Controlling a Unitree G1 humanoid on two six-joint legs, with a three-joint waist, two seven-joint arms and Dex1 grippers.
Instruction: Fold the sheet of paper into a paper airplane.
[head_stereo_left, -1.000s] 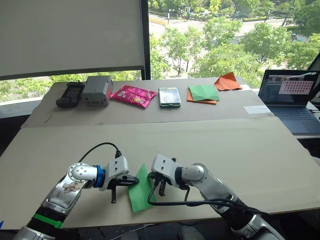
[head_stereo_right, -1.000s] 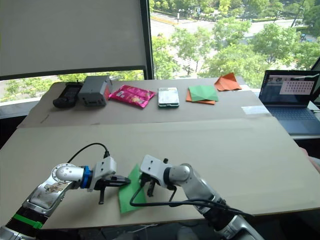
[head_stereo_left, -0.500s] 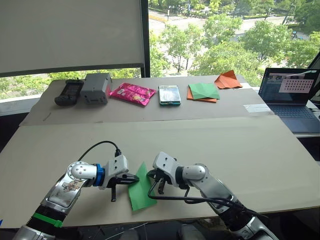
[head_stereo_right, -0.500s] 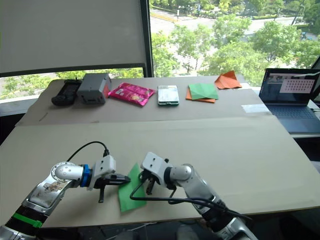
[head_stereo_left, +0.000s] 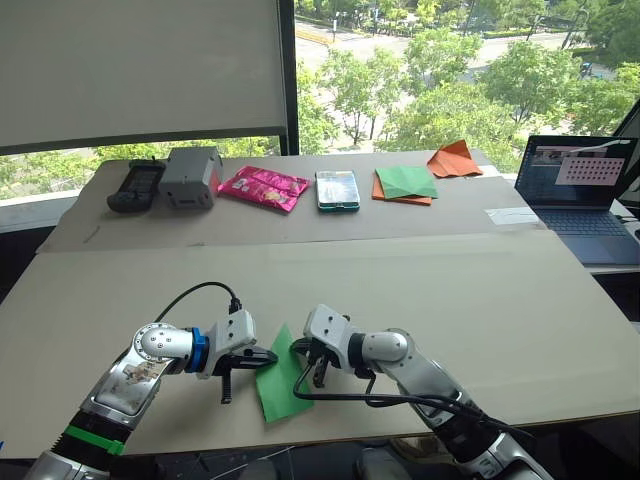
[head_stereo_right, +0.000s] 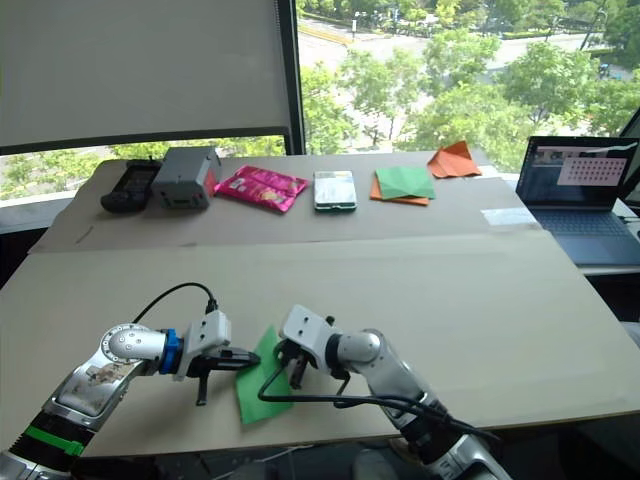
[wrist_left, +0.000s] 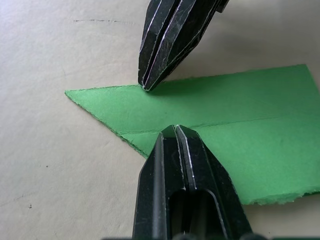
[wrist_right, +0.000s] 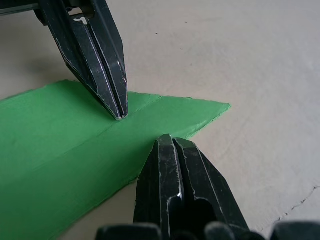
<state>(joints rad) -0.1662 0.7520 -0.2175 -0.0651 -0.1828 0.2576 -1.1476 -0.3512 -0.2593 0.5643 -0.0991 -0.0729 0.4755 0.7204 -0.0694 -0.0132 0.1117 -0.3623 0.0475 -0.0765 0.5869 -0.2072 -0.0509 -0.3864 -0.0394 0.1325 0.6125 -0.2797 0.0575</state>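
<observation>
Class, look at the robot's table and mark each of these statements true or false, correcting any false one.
1. The green sheet of paper lies flat on the near table between the two hands. True.
2. The left hand is wide open. False: its fingers are shut together, the tip resting on the paper at its centre crease.
3. The right hand touches the paper near its pointed end. True.
4. The laptop sits at the robot's left. False: it is at the far right.
5. The pink packet lies on top of the green-and-orange paper stack. False: they lie apart, with a phone between them.
</observation>
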